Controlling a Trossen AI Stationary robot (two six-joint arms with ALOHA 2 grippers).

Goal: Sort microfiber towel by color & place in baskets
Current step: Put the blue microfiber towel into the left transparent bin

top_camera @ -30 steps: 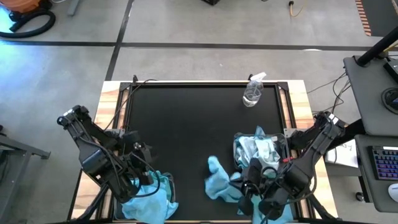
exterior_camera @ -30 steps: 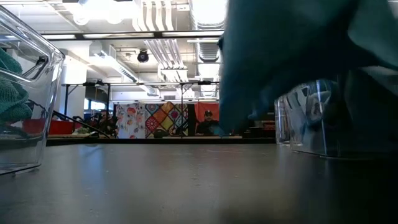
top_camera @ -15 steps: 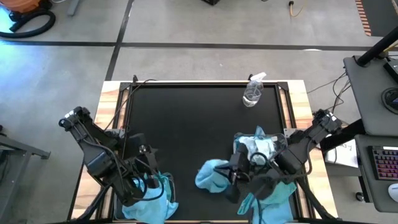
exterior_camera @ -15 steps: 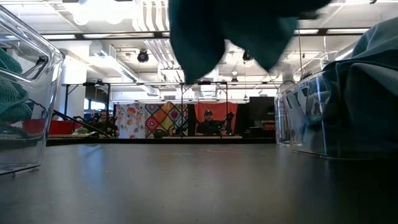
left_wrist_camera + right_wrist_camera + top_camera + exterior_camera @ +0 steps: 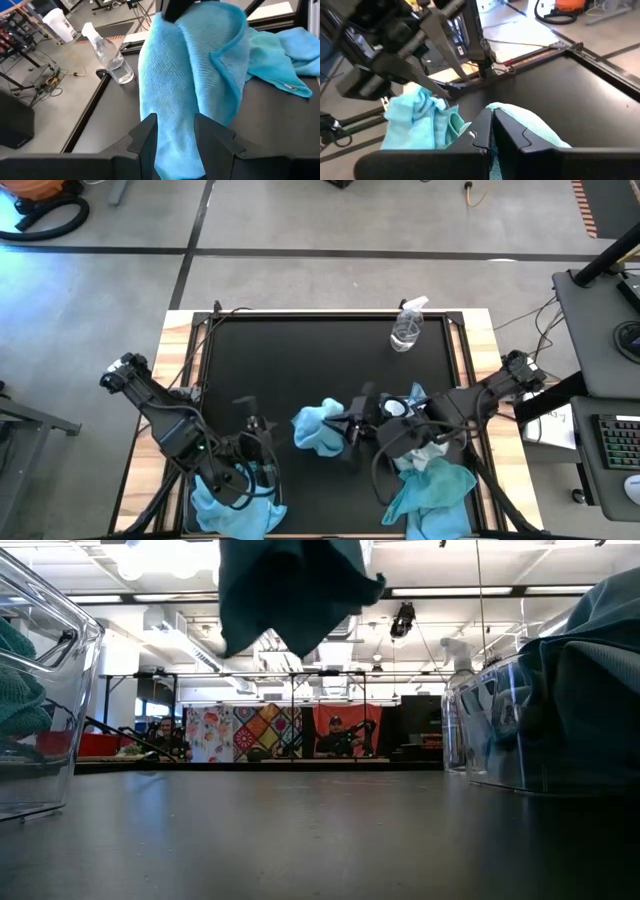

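Black table (image 5: 320,355) with wood edging; two dark arms reach in from the near corners. Two clear baskets, best told in the low view: left basket (image 5: 45,710) at one edge with turquoise cloth inside, right basket (image 5: 520,730) at the other edge heaped above its rim. From above, the left basket (image 5: 235,500) sits under the left arm's wrist, and the right basket (image 5: 425,445) just behind the right wrist. Towels: the carried towel (image 5: 320,427), bright turquoise, pinched shut in the right gripper (image 5: 347,427) and hanging clear of the tabletop; the low view shows it (image 5: 290,590) dangling well above the surface. A second turquoise towel (image 5: 430,495) drapes beside the right arm on its near side. A turquoise towel heap (image 5: 235,505) lies in the left basket; paler light-blue cloth (image 5: 415,415) shows in the right basket, count within either basket unclear. Left gripper (image 5: 175,135) hovers above its basket, fingers spread apart, nothing between them; straight ahead of it hangs the carried towel (image 5: 192,85). Right wrist view shows its fingers (image 5: 487,132) clamped on cloth, with the left arm (image 5: 420,45) and left heap (image 5: 420,120) beyond. One clear spray bottle (image 5: 407,326) stands far ahead of both grippers. Only the low view shows people (image 5: 335,735) in the room behind.
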